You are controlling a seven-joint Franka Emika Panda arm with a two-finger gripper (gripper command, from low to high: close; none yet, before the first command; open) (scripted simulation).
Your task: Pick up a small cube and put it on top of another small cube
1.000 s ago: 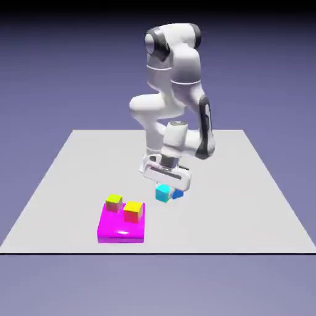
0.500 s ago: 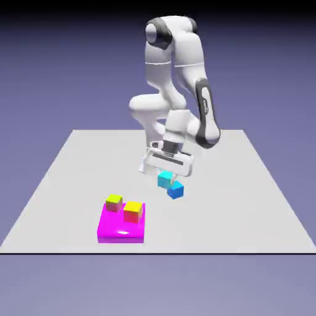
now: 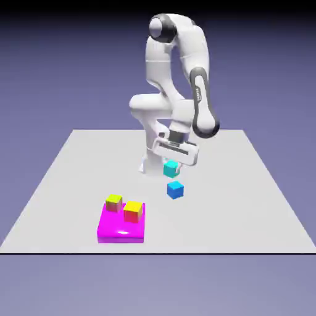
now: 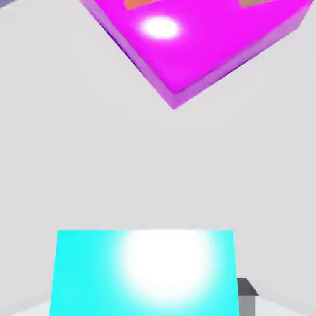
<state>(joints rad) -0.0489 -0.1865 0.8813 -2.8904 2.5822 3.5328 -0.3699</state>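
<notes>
The white robot arm bends down over the pale grey desk, and its claw is clamped shut on the small light cyan cube. That cube hangs clear of the desk surface, tucked just under the white hand. Below it and a touch toward the exterior view's right sits the small saturated blue cube, resting flat on the desk. The two cubes are near each other but do not touch; there is a visible gap between the cyan one's underside and the blue one's top.

Off toward the exterior view's left, nearer the front edge of the desk, lies a flat bright magenta block. Two small cubes stand on it, a red one with a yellow top and, behind and to the left of it, an olive-brown one with a yellow-green top, apart from each other.

From the hand view, the cyan cube fills the lower part of the picture with a white glare across its face. One grey fingertip peeks out at its right side; the other is hidden behind the cube. Beyond it the magenta block shows at the top, tilted, with a bright highlight on its surface. The blue cube is not seen from there.
</notes>
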